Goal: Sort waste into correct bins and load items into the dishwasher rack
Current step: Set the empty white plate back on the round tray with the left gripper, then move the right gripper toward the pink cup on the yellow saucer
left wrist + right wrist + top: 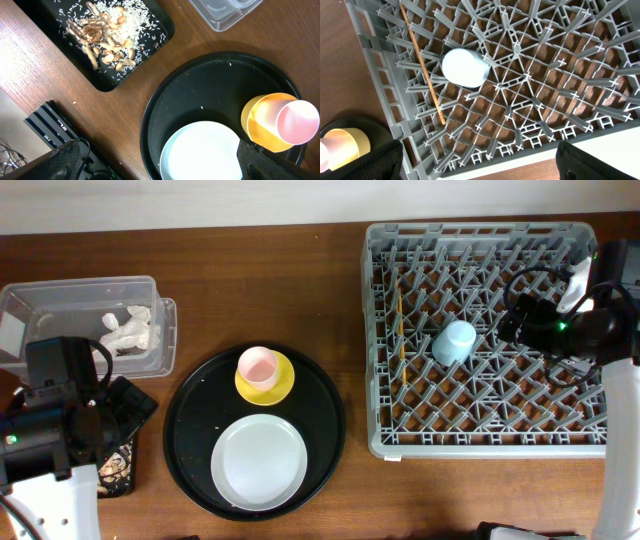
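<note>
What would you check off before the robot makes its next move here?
1. Tissue in clear tub: ok.
2. Food scraps in shallow black tray: ok.
3. Light-blue cup in rack: ok.
4. Chopsticks in rack: ok.
5. Pink cup, yellow cup, plate loaded: not ok, all on round black tray.
6. Left gripper open and empty: ok.
</note>
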You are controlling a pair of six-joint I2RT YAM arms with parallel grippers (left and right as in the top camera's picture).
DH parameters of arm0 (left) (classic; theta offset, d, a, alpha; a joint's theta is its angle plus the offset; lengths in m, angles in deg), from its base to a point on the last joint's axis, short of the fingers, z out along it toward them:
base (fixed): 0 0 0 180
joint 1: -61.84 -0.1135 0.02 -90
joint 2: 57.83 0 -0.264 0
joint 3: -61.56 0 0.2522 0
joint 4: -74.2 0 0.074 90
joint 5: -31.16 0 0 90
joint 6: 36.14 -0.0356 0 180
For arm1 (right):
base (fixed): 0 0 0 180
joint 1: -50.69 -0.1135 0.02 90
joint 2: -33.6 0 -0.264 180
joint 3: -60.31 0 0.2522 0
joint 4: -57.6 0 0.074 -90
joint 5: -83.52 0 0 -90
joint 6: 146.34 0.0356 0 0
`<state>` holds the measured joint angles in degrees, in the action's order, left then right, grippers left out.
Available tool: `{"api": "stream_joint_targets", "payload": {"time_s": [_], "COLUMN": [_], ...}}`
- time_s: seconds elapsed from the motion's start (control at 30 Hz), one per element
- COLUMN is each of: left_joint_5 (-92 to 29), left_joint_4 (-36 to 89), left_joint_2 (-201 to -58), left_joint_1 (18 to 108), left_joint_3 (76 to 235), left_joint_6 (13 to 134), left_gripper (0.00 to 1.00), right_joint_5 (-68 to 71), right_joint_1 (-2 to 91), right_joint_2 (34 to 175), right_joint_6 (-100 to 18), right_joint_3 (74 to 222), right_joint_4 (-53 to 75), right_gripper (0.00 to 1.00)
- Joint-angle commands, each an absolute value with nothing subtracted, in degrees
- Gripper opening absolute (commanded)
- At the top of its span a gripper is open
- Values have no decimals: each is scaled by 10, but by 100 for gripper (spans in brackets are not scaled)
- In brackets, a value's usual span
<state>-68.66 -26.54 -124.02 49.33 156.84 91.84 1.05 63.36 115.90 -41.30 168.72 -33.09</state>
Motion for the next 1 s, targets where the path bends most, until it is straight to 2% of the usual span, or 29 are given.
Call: {"api": "stream_joint_targets", "payload": {"time_s": [0.0, 0.83, 0.97], "left_joint_5": [-687, -688, -733], "left_joint_4": [-262, -262, -265], "left_joint_2": [-1235, -1235, -1235], "left_joint_1": [490, 490, 490], "left_joint_3": [1575, 1575, 1575], "left_joint_6": [916, 916, 916], "left_gripper": [99, 99, 99], "right_joint_5": [5, 5, 5], "right_joint_1": [635, 635, 635], "right_joint_2": [1159, 1159, 1159], "right_joint_6": [-410, -411, -410], "right_joint_3": [1690, 1690, 1690], "right_joint_4": [-331, -331, -331], "right_gripper": [98, 98, 98]}}
